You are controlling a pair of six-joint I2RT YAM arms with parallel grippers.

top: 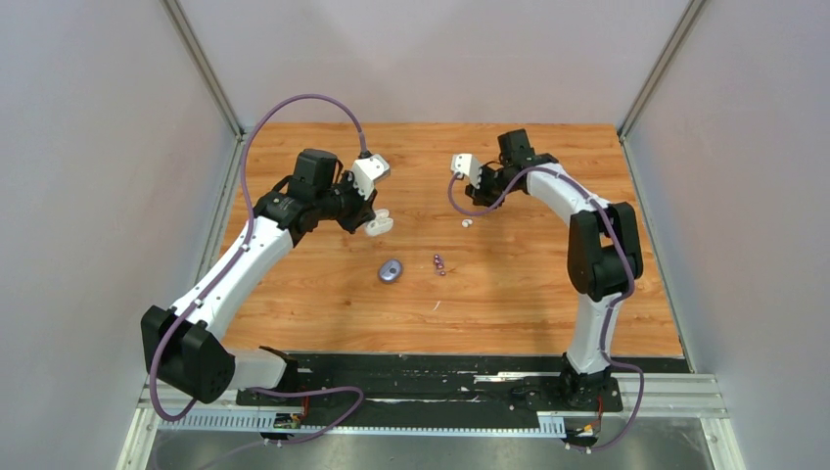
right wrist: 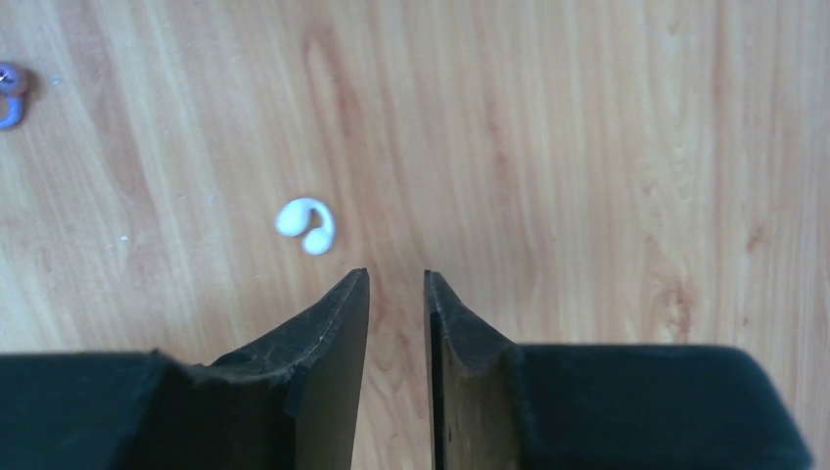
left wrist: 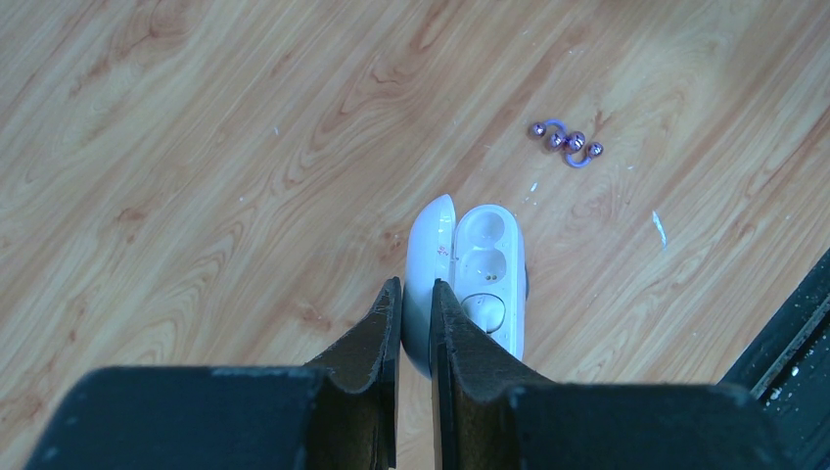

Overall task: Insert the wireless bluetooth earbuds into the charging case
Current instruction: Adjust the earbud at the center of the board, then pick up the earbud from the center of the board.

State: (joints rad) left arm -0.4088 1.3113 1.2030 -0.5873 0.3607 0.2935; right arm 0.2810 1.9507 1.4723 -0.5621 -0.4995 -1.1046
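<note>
Left tool (left wrist: 415, 294) clenched the smooth white case (left wrist: 484, 255) by its flipped-open lid, above the wood-grain desk (top: 529, 284). Right tool (right wrist: 396, 279) hung narrowly parted, empty, near a curled white earbud (right wrist: 306, 225) on the desk. Beaded purple earbuds (left wrist: 566, 143) lay apart, too tiny to resolve.

Bright, even light falls from above on the counter (top: 509, 294). The shadows beneath the arms are faint and soft-edged. The top view is sharp on the arms, but the small things at mid-counter are too tiny to show detail. In both wrist views the wood grain is fairly crisp, while the black left hand (left wrist: 416, 294) and right hand (right wrist: 396, 279) at the near edge are dark and slightly blurred. The white case (left wrist: 484, 255) is nearly washed out, its lid losing detail. The white bud (right wrist: 305, 227) casts almost no shadow.
</note>
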